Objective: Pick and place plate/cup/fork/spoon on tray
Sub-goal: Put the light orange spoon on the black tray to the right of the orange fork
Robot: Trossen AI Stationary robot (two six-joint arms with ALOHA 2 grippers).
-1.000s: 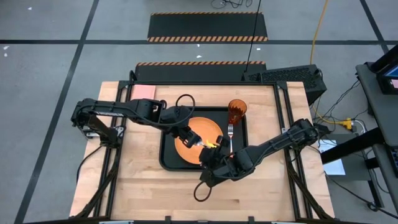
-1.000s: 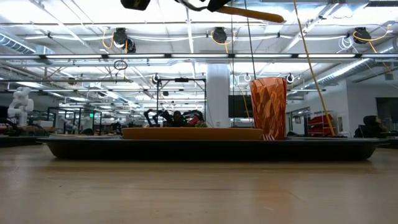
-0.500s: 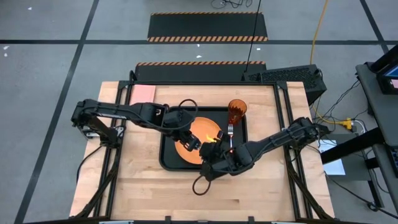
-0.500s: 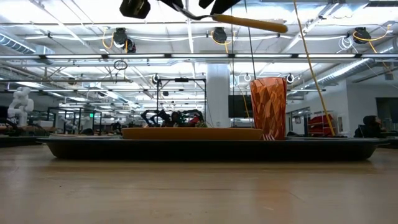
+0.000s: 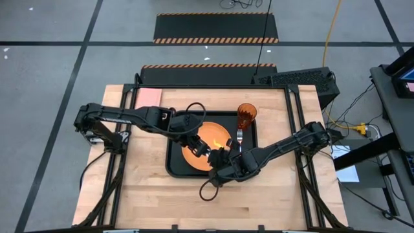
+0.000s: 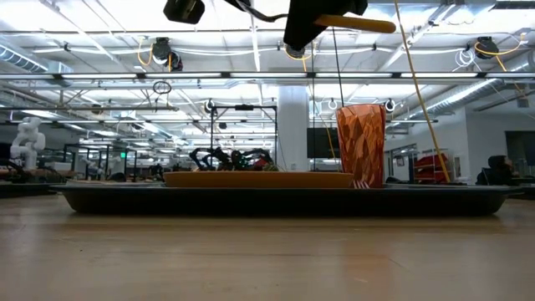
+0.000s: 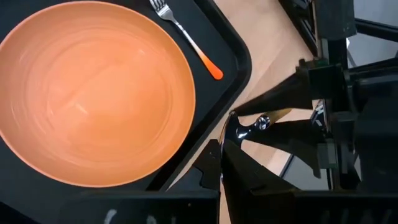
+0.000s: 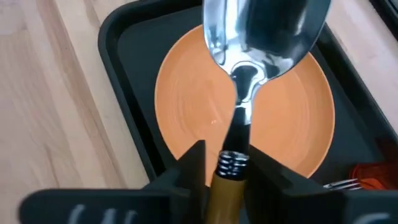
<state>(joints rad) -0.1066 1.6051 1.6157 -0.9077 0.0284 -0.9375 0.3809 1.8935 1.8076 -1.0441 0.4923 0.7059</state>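
The spoon (image 8: 261,37) hangs high above the orange plate (image 5: 208,133), its orange-yellow handle (image 6: 361,23) pointing toward the table's right. My left gripper (image 5: 206,151) is shut on its bowl end. My right gripper (image 5: 222,157) is closed on the handle near the silver collar. The plate, the fork (image 5: 239,139) and the upright cup (image 5: 246,115) rest on the black tray (image 5: 173,169). My left gripper pinches the spoon by the edge of its bowl (image 7: 236,132), right at the fingertips (image 7: 214,163). It comes from the table's left, over the plate. The spoon is lifted clear and lies about level, with its handle sticking out toward the right gripper.
A pink pad (image 5: 149,95) lies at the table's far left corner. The fork lies along the tray's right side (image 7: 186,37), with the cup in the tray's far right corner. Bare wood (image 5: 149,188) lies to the left of the tray and on its near side.
My left gripper has held the spoon almost in place, still high over the plate. My right gripper has come down a little to the spoon, and is now closed around its handle.
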